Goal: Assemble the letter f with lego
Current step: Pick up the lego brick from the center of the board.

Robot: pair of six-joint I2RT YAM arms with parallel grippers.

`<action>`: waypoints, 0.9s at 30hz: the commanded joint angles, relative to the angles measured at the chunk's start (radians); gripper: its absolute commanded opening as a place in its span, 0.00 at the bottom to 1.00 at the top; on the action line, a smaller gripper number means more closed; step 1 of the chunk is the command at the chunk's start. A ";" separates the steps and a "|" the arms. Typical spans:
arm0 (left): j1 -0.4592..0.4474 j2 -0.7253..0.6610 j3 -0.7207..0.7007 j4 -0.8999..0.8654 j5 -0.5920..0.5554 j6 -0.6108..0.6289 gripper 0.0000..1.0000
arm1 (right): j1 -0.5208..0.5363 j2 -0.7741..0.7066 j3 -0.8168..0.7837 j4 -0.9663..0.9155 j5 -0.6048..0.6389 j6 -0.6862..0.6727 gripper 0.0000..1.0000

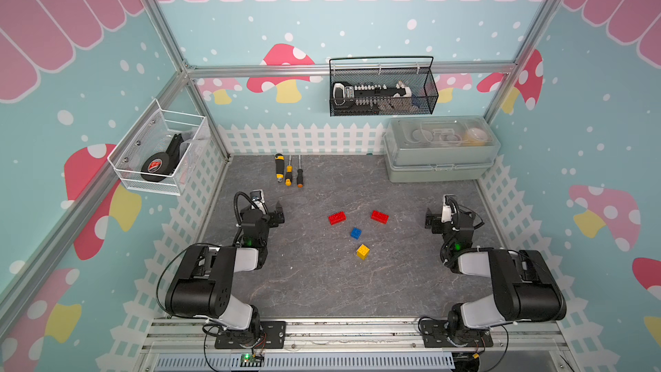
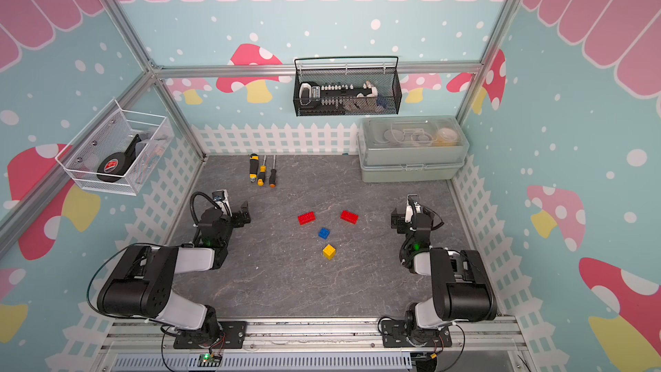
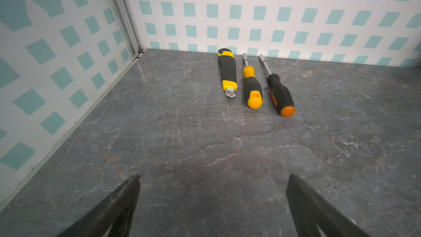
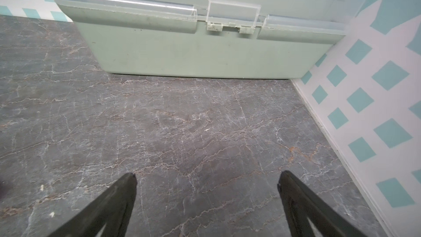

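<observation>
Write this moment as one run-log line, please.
stage: not started | red bricks, blue brick, yellow brick: apart, loose on table | left gripper: open, empty | right gripper: open, empty

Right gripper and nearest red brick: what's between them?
Only bare grey marbled tabletop between the right gripper and red rectangular brick; both top views show it.

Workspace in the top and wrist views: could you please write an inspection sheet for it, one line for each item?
Surface: grey marbled tabletop, no spill seen.
Job's things: red brick, second red brick, blue brick, yellow brick; all lie apart, none joined.
Clutter: three hand tools in a row at the back; lidded green box in the back corner.
Grippers: left gripper open, empty; right gripper open, empty.
Cables: black cable looped on the left arm.
Surroundings: black mesh basket on the back wall; white wire basket on the side wall.
</observation>
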 commanded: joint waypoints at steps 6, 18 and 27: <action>-0.077 -0.345 0.113 -0.404 -0.132 0.000 0.99 | 0.114 -0.232 0.195 -0.556 0.090 0.042 0.99; -0.356 -0.518 0.286 -0.832 0.037 -0.084 0.99 | 0.403 -0.198 0.452 -1.134 -0.018 0.060 0.98; -0.587 -0.560 0.113 -0.806 0.040 -0.215 0.99 | 0.618 -0.210 0.485 -1.305 -0.069 0.100 0.88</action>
